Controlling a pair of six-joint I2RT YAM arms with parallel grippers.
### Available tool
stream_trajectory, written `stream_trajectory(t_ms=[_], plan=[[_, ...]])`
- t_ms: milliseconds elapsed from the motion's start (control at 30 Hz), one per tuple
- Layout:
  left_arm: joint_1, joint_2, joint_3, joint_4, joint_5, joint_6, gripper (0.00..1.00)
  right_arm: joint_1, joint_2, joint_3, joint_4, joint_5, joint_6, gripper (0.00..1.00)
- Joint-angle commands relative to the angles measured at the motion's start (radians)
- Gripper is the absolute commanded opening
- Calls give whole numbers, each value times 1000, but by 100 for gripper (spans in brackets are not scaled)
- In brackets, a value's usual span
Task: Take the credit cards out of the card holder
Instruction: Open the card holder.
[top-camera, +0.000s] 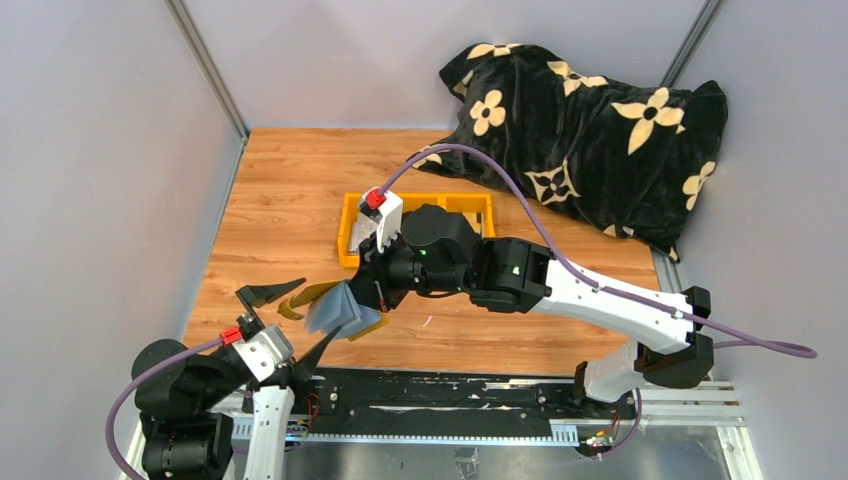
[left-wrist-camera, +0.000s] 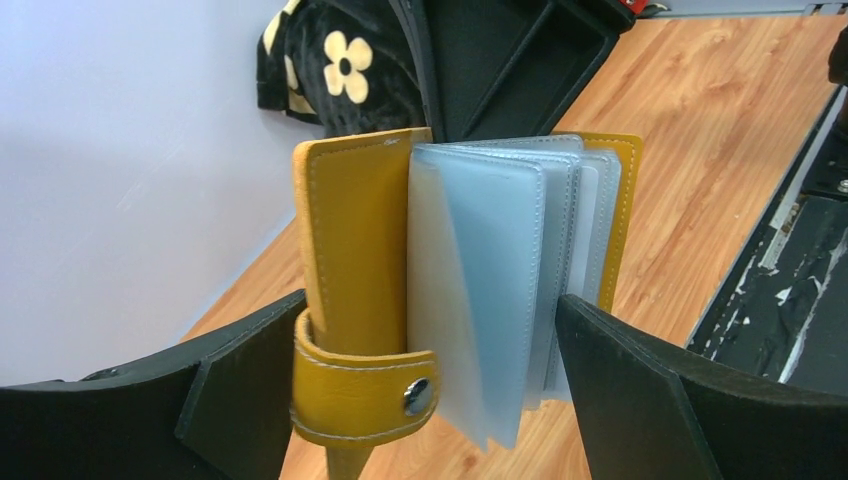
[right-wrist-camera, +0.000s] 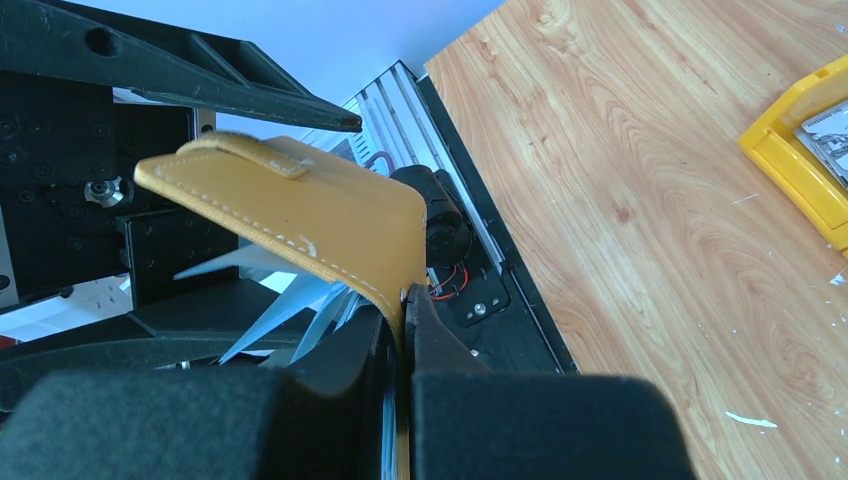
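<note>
The right gripper (right-wrist-camera: 405, 325) clamps 1 yellow cover (right-wrist-camera: 300, 215), holding the card holder (left-wrist-camera: 360, 250) in the air, its pale sleeves (left-wrist-camera: 480, 290) fanned open between the 2 wide-spread fingers (left-wrist-camera: 650, 400) of the empty left gripper (left-wrist-camera: 430, 310).

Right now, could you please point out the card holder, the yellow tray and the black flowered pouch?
card holder (left-wrist-camera: 355, 240): left wrist view, on its mustard-yellow front cover.
yellow tray (top-camera: 343, 250): top external view, on its left rim.
black flowered pouch (top-camera: 590, 150): top external view, on the middle of its fabric.
</note>
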Motion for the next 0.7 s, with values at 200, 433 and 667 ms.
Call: stream_trajectory(t_ms=[200, 433, 667], plan=[[9, 19, 22, 60, -179, 30, 86, 35, -17, 6, 13, -36, -5, 0], [9, 14, 5, 90, -201, -1, 84, 39, -51, -45, 65, -79, -15, 0], [9, 12, -8, 164, -208, -96, 78, 51, -81, -99, 130, -173, -51, 0]])
